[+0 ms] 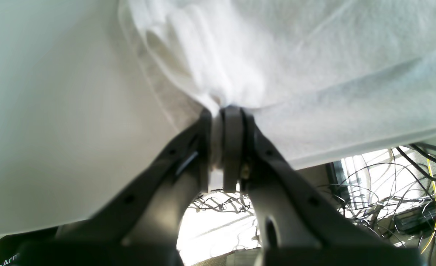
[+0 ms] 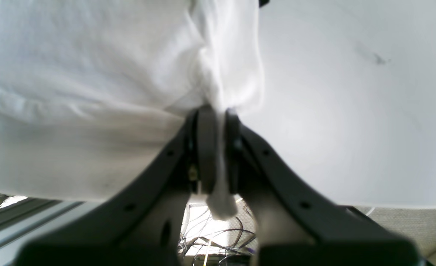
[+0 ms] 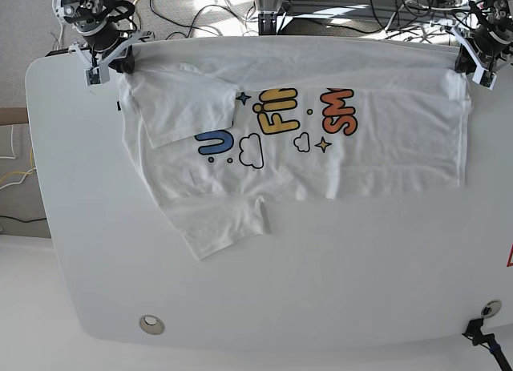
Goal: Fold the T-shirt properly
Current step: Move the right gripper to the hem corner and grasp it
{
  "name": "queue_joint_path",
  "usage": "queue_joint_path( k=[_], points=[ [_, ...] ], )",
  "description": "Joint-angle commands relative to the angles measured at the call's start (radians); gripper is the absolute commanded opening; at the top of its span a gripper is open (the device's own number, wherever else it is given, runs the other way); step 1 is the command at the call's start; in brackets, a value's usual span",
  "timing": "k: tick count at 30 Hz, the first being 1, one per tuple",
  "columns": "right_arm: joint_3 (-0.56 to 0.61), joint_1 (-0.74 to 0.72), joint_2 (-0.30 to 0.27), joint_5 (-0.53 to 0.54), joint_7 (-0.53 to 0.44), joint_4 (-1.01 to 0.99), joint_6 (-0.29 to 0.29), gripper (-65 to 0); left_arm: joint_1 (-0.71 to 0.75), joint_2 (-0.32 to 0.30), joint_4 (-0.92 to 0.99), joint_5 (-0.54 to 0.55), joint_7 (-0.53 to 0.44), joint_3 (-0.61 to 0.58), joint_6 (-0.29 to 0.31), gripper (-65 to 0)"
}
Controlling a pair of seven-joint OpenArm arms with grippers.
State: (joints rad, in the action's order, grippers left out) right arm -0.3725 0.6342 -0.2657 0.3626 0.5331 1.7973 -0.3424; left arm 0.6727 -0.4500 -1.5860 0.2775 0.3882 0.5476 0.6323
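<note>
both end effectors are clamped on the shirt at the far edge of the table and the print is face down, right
Not quite. Both the left end effector and the right end effector are shut on the T-shirt at the table's far edge, but the print is face up: the base view shows the colored letters, clouds and stars.

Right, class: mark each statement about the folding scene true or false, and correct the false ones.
1. Both grippers are shut on the T-shirt. True: left gripper, right gripper.
2. The print faces down. False: the coloured letters face up.
3. One sleeve is folded over the shirt's front. True.
4. The shirt hangs in mid-air. False: it lies on the white table.
5. The grippers hold the shirt's near edge. False: the far edge.
</note>
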Motion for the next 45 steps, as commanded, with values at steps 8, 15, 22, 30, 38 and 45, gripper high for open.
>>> queue_joint_path(
  k=[8,15,22,30,38,45],
  points=[
    [-0.007,0.000,-0.007,-0.009,-0.024,0.014,0.003,-26.3,0.002,-0.022,-0.081,0.006,0.101,0.058,-0.006,-10.2],
    [-0.052,-0.017,-0.013,-0.003,-0.041,0.152,0.001,-13.6,-0.084,-0.020,-0.195,0.007,0.105,0.159,-0.006,-4.8],
    [-0.038,-0.323,-0.008,-0.010,0.155,0.132,-0.040,-13.7,-0.362,-0.026,-0.121,-0.001,0.107,0.131,-0.006,-4.8],
    [0.126,-0.640,-0.007,-0.012,0.223,-0.038,-0.040,-13.8,-0.609,-0.008,0.051,-0.106,0.107,-0.047,-0.007,-4.8],
    [0.263,-0.899,-0.004,-0.012,0.184,-0.342,-0.039,-13.8,-0.784,-0.003,0.293,-0.108,0.102,-0.093,-0.007,-4.8],
    [0.364,-1.121,-0.005,-0.014,0.054,-0.701,-0.039,-13.8,-0.871,-0.005,0.448,-0.108,0.097,-0.099,-0.007,-4.8]
  ],
)
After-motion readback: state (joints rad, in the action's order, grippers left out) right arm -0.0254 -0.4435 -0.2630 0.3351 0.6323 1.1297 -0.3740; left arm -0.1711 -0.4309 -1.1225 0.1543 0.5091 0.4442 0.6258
